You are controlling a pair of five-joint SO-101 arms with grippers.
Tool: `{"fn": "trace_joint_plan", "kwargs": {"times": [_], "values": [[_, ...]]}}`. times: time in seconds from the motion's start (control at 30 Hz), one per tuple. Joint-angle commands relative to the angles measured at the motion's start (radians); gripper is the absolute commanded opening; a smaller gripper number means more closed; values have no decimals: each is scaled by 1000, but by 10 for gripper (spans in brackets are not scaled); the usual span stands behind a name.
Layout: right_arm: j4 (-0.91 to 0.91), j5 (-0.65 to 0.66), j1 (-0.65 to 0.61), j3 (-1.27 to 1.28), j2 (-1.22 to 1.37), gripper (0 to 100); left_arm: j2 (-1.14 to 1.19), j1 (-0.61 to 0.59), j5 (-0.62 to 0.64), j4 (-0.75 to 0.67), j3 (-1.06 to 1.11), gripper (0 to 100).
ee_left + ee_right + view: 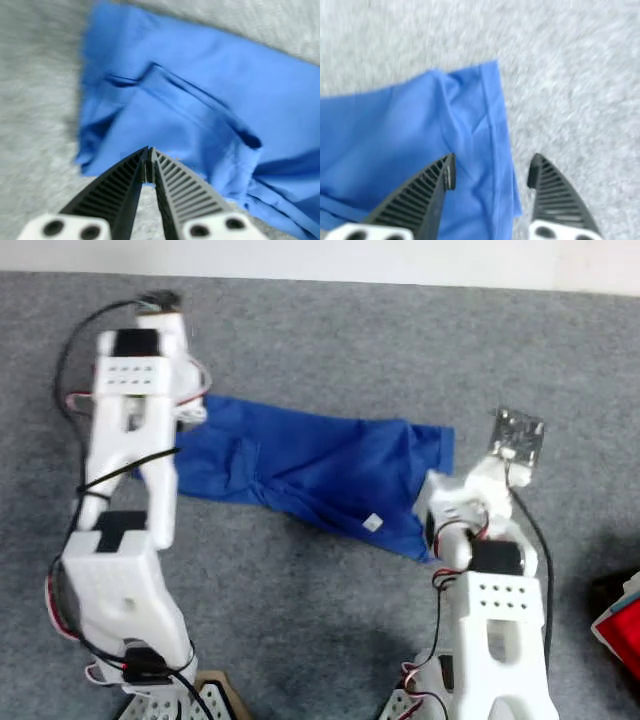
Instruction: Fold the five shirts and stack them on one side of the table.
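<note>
High view looks down; both wrist views sit close above the shirt (320, 470).

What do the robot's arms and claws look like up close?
The left arm and right arm are chunky white plastic with rows of little holes. They have black motor blocks at the joints and thin black, red and white wires looping along them. The left claw and right claw each have two dark, pointy, ribbed fingers on white bases.

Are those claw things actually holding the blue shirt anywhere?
The right tool is open astride an edge of the blue shirt, holding nothing. The left tool is shut at another edge; it pinches no cloth.
</note>
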Motion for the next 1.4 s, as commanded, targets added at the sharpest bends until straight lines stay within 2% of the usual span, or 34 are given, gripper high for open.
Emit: {"fn": "trace_joint_plan", "kwargs": {"times": [0.0, 0.13, 0.33, 0.5, 0.57, 0.7, 0.87, 0.97, 1.1, 1.23, 1.37], "values": [[-22, -68, 13, -102, 97, 251, -70, -25, 2, -25, 81, 5], [-108, -83, 1, -116, 255, 250, -70, -2, 6, -170, 232, 5], [-314, -54, -35, -97, 390, 240, -70, -35, 8, -351, 326, 5], [-427, -44, -53, -105, 492, 117, -70, -47, 8, -493, 414, 5], [-481, -20, -64, -119, 526, 99, -70, -44, 8, -522, 430, 5], [-570, -11, -94, -154, 615, 98, -68, -41, 8, -534, 435, 5], [-579, -2, -82, -229, 765, 98, -67, -41, 8, -534, 435, 6], [-578, 84, -70, -262, 829, 95, -44, -41, 8, -534, 426, 6], [-570, 133, -68, -262, 829, 88, 8, -41, 8, -528, 374, 6], [-515, 137, -45, -269, 819, 2, 35, -41, 8, -526, 349, 6], [-507, 137, -10, -269, 816, 7, 36, -41, 8, -526, 349, 6]]}}
